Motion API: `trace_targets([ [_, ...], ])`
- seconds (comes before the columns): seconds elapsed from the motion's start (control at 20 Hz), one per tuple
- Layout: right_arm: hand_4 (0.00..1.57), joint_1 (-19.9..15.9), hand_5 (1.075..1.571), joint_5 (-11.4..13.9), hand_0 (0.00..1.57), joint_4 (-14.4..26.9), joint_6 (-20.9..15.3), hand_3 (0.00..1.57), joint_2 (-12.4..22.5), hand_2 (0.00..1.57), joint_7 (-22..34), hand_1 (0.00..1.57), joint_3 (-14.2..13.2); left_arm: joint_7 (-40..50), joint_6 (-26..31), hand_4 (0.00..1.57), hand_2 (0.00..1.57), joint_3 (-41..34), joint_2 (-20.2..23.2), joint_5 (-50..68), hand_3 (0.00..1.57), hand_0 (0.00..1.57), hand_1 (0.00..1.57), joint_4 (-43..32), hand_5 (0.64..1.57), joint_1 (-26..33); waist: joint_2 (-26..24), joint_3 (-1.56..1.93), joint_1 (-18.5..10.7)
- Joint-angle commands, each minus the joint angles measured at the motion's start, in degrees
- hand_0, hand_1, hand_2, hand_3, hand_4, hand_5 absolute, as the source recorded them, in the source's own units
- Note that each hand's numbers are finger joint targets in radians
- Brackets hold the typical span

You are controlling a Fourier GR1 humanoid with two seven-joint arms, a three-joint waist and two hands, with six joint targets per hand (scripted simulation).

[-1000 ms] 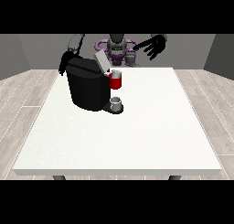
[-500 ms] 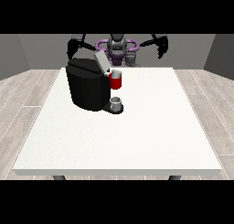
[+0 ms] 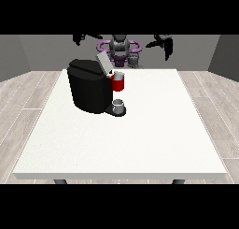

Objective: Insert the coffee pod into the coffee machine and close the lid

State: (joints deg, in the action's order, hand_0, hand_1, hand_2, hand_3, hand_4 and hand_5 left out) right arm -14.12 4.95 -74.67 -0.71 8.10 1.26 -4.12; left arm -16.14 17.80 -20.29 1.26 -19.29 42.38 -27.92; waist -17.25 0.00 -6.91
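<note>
On the white table (image 3: 154, 144), coffee machine (image 3: 91, 88), both raised hands (image 3: 164, 42) well apart, finger state unclear.

The coffee machine (image 3: 91, 91) is black, its raised lid (image 3: 103, 63) grey; a red thing at the machine (image 3: 118, 83) shows. The table (image 3: 154, 130) under it is white.

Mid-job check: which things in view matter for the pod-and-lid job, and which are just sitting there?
Job things:
- coffee machine, black, at the table's left rear
- its lid, tilted up
- red thing at the machine
- hand at the view's left and hand at the view's right, both raised behind the table

Just there:
- grey thing on the machine's base, cannot tell what
- white table
</note>
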Motion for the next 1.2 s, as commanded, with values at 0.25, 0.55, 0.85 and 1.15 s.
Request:
trace_targets([
  [0.25, 0.11, -7.2, 1.571, -2.9, 0.0, 4.3, -0.3, 0.0, 2.3, 0.0, 2.8, 0.0, -5.2, 4.8, 1.0, 0.38, 0.0, 5.4, -1.2, 6.0, 0.0, 0.0, 0.0, 13.0, 1.571, 3.4, 6.3, 0.02, -4.5],
  [0.55, 0.09, -14.8, 1.571, -8.8, 0.0, 7.9, 2.0, 0.0, 3.3, 0.0, 7.5, 0.0, -8.8, 4.6, -0.8, 0.34, 0.0, 10.3, -1.2, 8.0, 0.0, 0.0, 0.0, 19.0, 1.571, 6.8, 9.7, 0.01, -5.4],
  [0.85, 0.07, -15.6, 1.571, -10.0, 0.0, 11.3, 3.2, 0.0, 3.2, 0.0, 3.1, 0.0, -9.0, 6.4, 0.3, 0.37, 0.0, 9.6, 0.6, 10.5, 0.0, 0.0, 0.0, 26.8, 1.571, 9.7, 14.4, 0.01, -3.9],
  [1.15, 0.0, -18.6, 1.571, -6.6, 0.0, 13.6, 0.9, 0.0, 1.3, 0.0, 3.8, 0.0, -5.1, 10.9, 0.6, 0.38, 0.0, 8.7, 3.0, 13.0, 0.0, 0.0, 0.0, 32.9, 1.571, 10.1, 15.8, 0.0, -3.7],
])
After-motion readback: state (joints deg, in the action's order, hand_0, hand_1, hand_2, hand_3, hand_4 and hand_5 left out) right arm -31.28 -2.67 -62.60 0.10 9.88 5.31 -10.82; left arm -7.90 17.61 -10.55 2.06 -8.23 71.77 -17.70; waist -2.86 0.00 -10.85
